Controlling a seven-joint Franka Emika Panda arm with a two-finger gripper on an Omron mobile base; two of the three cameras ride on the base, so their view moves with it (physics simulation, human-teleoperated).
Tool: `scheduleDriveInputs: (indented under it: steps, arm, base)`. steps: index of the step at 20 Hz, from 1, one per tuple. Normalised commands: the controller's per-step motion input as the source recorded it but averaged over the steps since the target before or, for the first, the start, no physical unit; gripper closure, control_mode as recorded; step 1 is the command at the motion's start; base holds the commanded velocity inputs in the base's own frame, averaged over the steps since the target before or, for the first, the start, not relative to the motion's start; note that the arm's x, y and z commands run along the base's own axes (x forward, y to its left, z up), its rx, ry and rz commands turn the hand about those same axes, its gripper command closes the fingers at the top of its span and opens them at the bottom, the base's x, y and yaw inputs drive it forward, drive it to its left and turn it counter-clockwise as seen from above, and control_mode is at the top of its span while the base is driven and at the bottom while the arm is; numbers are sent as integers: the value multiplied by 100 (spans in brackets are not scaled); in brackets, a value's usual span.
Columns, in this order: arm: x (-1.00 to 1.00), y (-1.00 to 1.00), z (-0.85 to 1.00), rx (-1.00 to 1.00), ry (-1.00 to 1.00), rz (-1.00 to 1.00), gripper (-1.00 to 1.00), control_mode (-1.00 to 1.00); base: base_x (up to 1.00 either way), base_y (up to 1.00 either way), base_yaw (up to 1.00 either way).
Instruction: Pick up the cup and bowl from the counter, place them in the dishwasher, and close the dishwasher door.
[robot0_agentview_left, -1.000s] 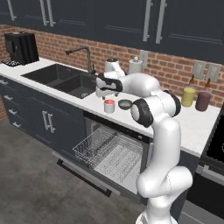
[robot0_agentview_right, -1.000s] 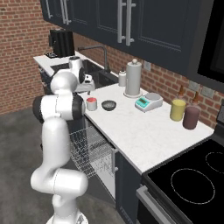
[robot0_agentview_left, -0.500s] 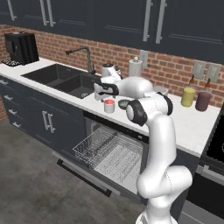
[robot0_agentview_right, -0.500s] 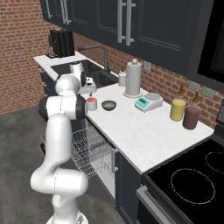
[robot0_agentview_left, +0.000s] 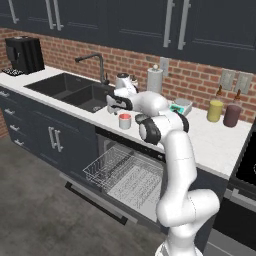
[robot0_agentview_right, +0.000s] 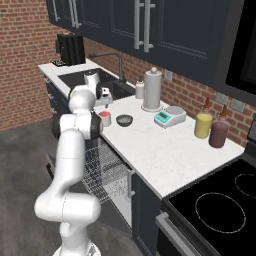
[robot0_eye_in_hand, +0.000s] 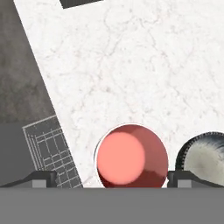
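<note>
Gripper (robot0_eye_in_hand: 112, 179) jaws stand spread wide and empty, pointing straight down at the counter (robot0_eye_in_hand: 144, 70) from above. In the hand view its two dark fingertips (robot0_eye_in_hand: 41, 178) rise on either side of the cup (robot0_eye_in_hand: 131, 156), one tip over the counter edge and the other between the cup and the bowl (robot0_eye_in_hand: 202, 159). My reading is that the hand has been lined up this way so the jaws can drop around the cup's rim, and that the wide spread is there to clear its round wall.

Using the cup as the landmark: it stands upright near the front edge of the counter, its red-salmon inside facing up, directly under the gripper (robot0_agentview_left: 116, 104) but apart from it, as the left base view shows. The bowl sits just beside the cup, away from the sink (robot0_agentview_left: 75, 92) and not touching the cup; in the right base view the cup (robot0_agentview_right: 105, 118) and bowl (robot0_agentview_right: 124, 120) sit side by side. Below the cup, the dishwasher (robot0_agentview_left: 131, 175) is open, its dishwasher door (robot0_agentview_left: 95, 197) dropped down and the wire rack (robot0_agentview_left: 116, 169) pulled out, presumably ready to receive both pieces. Neither item is loaded yet; the grasp on the cup looks like the step in hand, and the nearby bowl could be nudged by the finger nearest it.
</note>
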Motion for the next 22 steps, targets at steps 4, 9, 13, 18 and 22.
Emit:
scheduleDriveInputs:
  steps: [4, 9, 13, 18, 22]
  arm:
    - [44, 13, -23, 0, 0, 4, -100, -100]
    - [-3, 20, -21, 0, 2, 1, -100, -100]
    - [-37, 20, -9, 0, 5, 0, -100, -100]
    - [-28, 0, -25, 0, 6, 0, -100, -100]
    - [-13, 0, -41, 0, 5, 0, -100, -100]
  base:
    - [0, 0, 0]
    - [0, 0, 0]
    - [0, 0, 0]
    - [0, 0, 0]
    - [0, 0, 0]
